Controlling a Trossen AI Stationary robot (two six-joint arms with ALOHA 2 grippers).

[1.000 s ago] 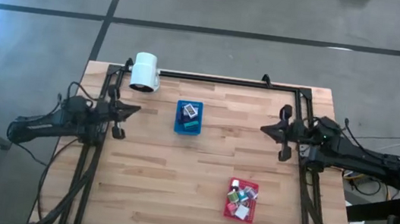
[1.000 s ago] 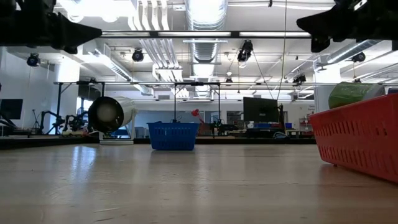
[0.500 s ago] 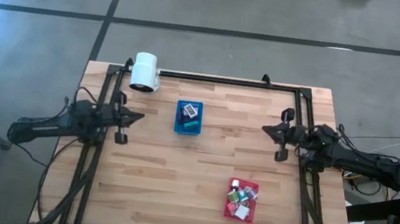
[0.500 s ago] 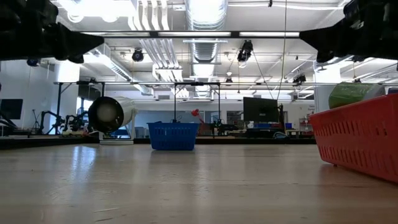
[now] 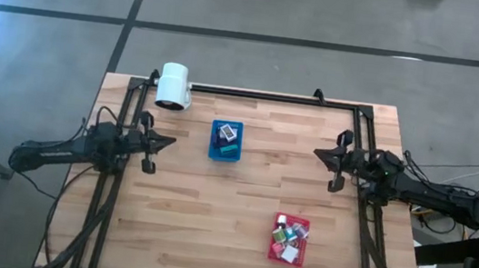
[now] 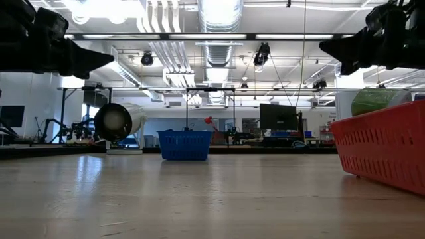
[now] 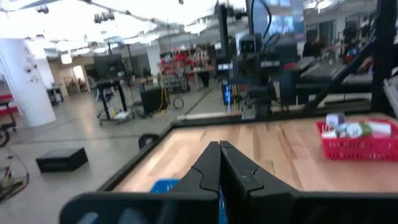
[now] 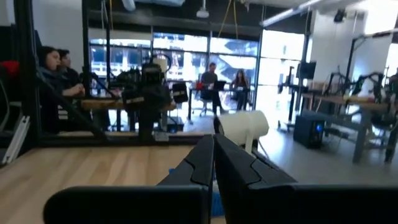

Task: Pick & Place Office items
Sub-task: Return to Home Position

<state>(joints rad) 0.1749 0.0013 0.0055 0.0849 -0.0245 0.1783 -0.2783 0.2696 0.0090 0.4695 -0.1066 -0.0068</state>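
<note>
As I stood by, the table [image 5: 232,197] lay bare over most of its wood, with a black frame [image 5: 254,94] along its far edge and down both sides. The left arm [image 5: 63,151] reached in from the left side. The left gripper [image 5: 168,142] hung above the wood, well to the left of the blue tray [image 6: 185,146], and its fingers were pressed together on nothing. The right arm [image 5: 434,190] came in from the right side in the same way. The right gripper [image 5: 318,153] hung above the table, well to the right of the blue tray, fingers likewise together and holding nothing. Past the left arm, out in the room, a few people [image 8: 50,68] sat at desks.

A white cylinder [image 5: 174,85] sat at the far left corner of the table. The red tray [image 6: 385,143] stood near and to the right, well apart from the blue tray, which stood far and about mid-table. Most of the office items [image 5: 289,239] lay heaped in the red tray, in white, green, teal and pink-red. Two more lay in the blue tray: a white-and-dark piece [image 5: 227,134] toward its far end and a teal piece [image 5: 228,151] toward its near end.
</note>
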